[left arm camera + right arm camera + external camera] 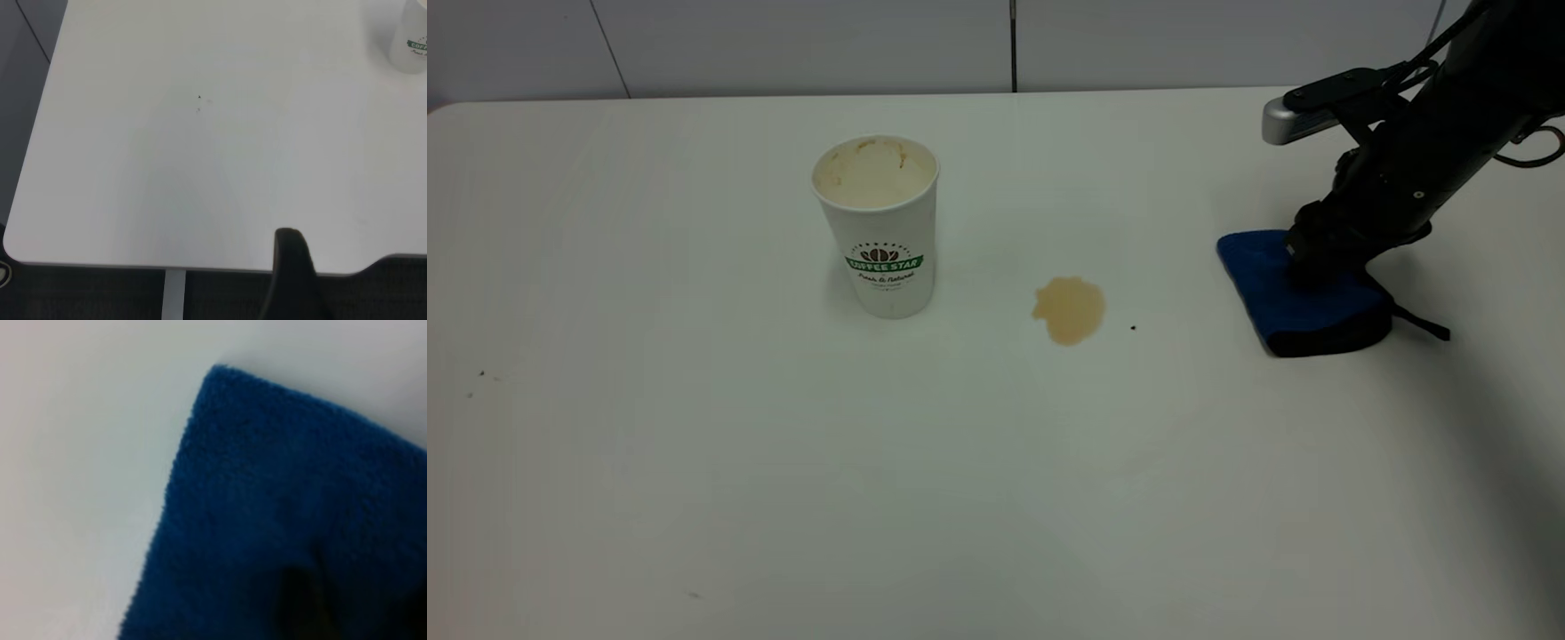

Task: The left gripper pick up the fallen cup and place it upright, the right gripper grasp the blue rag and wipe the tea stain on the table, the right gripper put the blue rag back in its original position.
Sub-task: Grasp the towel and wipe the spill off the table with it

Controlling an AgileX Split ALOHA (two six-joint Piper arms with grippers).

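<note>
Upright, cup (879, 227) reads "COFFEE STAR"; right end effector (1310, 258) on blue rag (1294, 298), finger state unclear.

This looks like a robotics lab or test room. A plain white table (694, 498) with rounded corners stands against a pale panelled wall (800, 44) with dark seams, and a black robot arm (1449, 133) with cables reaches in over it. The left wrist view shows dark carpet-like floor (80, 293) and a white table leg (175, 293) below the edge.
</note>
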